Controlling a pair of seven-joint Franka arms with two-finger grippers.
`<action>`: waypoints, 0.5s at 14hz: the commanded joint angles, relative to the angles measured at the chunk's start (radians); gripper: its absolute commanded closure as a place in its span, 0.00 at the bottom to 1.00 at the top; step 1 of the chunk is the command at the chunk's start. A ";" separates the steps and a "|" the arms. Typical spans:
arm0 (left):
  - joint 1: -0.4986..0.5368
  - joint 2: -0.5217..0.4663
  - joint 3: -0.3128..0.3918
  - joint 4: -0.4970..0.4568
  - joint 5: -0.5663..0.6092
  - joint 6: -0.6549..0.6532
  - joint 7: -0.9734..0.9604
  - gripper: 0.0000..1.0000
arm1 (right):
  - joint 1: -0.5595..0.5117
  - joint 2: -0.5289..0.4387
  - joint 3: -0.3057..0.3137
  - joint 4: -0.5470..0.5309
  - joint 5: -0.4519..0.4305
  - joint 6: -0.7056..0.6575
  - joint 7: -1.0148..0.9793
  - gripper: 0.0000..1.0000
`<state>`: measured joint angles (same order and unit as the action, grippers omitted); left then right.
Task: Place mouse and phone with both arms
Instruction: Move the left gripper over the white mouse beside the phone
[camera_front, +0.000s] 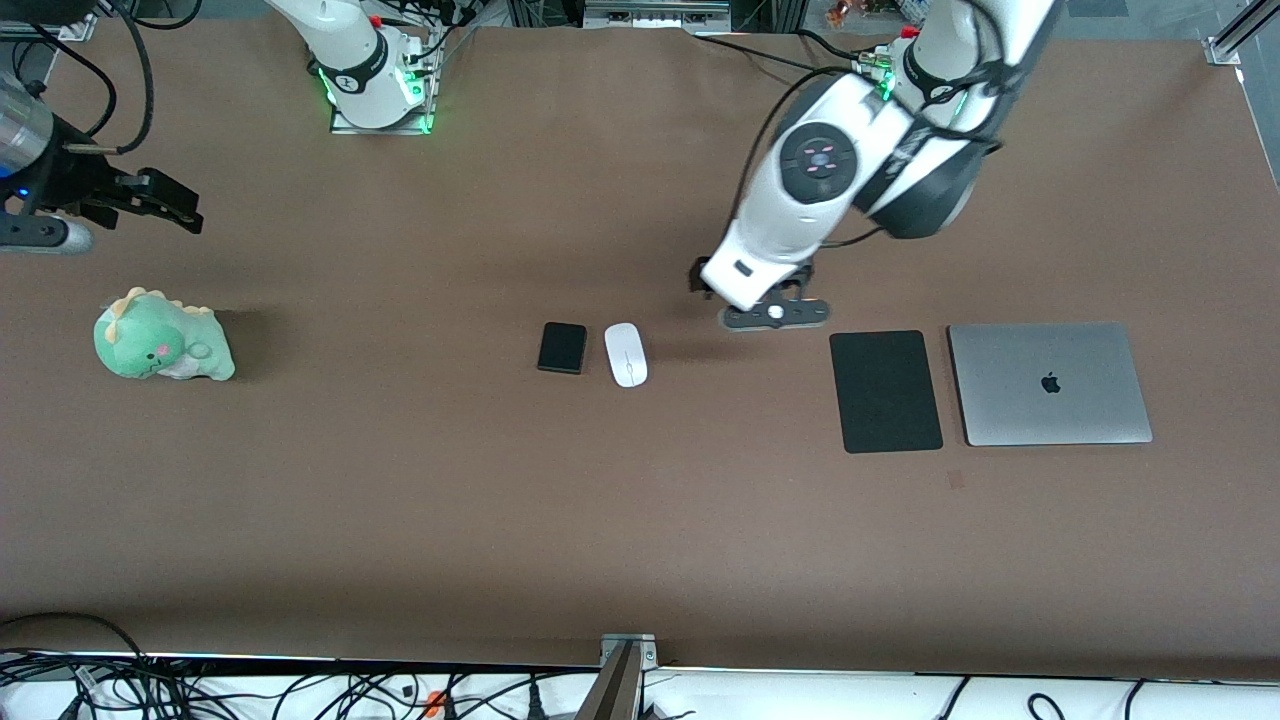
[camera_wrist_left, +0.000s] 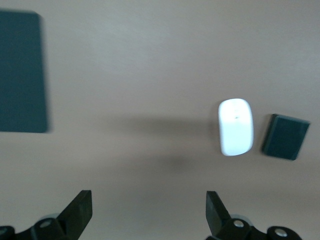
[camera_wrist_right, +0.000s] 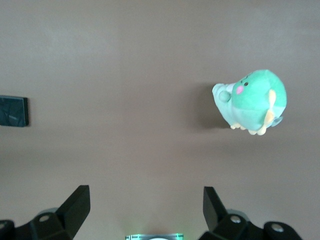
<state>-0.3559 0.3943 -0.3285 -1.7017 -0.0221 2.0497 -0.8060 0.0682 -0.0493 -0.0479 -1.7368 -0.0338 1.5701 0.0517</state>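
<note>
The white mouse (camera_front: 625, 354) lies mid-table, with the small black phone (camera_front: 562, 347) right beside it toward the right arm's end. My left gripper (camera_front: 762, 296) hangs open and empty over bare table between the mouse and the mouse pad. In the left wrist view my left gripper (camera_wrist_left: 149, 201) holds its jaws wide apart, and the mouse (camera_wrist_left: 236, 126) and phone (camera_wrist_left: 285, 136) show ahead of it. My right gripper (camera_front: 168, 205) is open and empty over the table at the right arm's end, above the plush toy. In the right wrist view my right gripper (camera_wrist_right: 145, 197) is open, and the phone (camera_wrist_right: 12, 111) shows at the edge.
A large flat black mouse pad (camera_front: 885, 390) and a closed silver laptop (camera_front: 1048, 383) lie side by side toward the left arm's end. A green plush dinosaur (camera_front: 162, 338) sits at the right arm's end. It also shows in the right wrist view (camera_wrist_right: 252, 100).
</note>
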 joint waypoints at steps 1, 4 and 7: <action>-0.070 0.124 0.016 0.030 0.016 0.137 -0.102 0.00 | 0.002 0.040 0.003 0.008 -0.005 -0.028 0.007 0.00; -0.127 0.269 0.020 0.137 0.080 0.218 -0.221 0.00 | 0.002 0.074 0.003 0.005 -0.008 -0.001 0.005 0.00; -0.204 0.375 0.040 0.246 0.143 0.222 -0.335 0.00 | 0.002 0.120 0.003 0.003 -0.003 0.022 0.008 0.00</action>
<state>-0.5000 0.6864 -0.3172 -1.5783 0.0770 2.2900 -1.0668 0.0696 0.0468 -0.0475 -1.7389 -0.0339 1.5763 0.0518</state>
